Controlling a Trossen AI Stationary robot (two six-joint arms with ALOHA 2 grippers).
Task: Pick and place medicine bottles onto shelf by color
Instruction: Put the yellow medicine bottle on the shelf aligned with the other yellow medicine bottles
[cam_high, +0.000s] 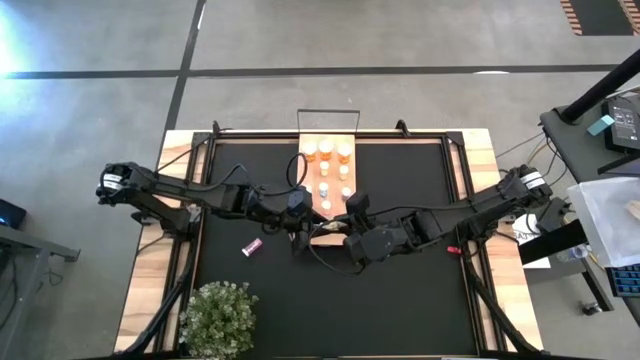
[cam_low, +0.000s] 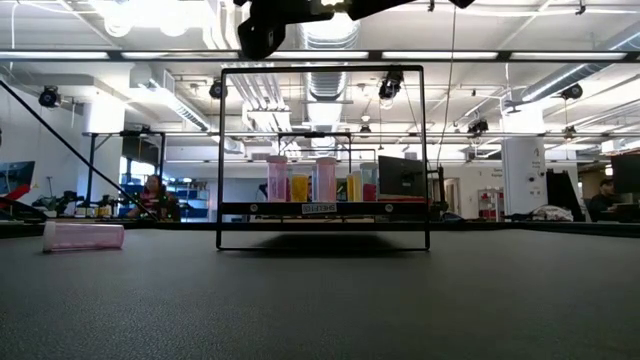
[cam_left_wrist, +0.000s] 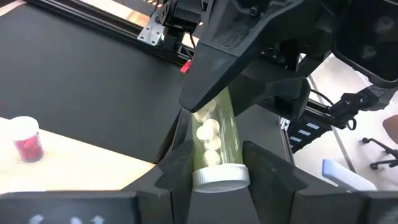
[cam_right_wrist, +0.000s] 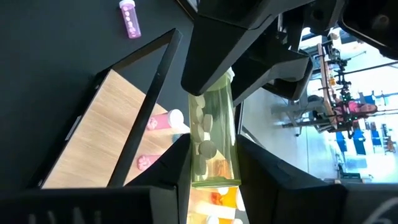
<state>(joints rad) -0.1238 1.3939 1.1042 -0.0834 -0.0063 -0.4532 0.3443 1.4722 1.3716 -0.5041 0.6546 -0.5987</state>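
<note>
A pale clear bottle with white pills and a white cap is held between both grippers, above the near end of the light-wood shelf. My left gripper is shut on its cap end; my right gripper is shut on its base end. Both grippers show in the high view, the left and the right. Amber, pink and pale bottles stand on the shelf. One pink bottle lies on its side on the black mat to the left. My left gripper pinches the bottle at its white cap between its two fingers. The fingers lie along the bottle's length. The bottle is lifted clear, its body reaching away into the other gripper. My right gripper pinches the bottle's base end between its two fingers. It comes at the bottle from the end opposite the left gripper. The fingers lie along the bottle. The bottle is clear of the shelf below.
A potted plant stands at the near left edge. A small red bit lies on the mat to the right. The shelf's black wire frame rises above the board. Bare mat lies to the near side of the shelf.
</note>
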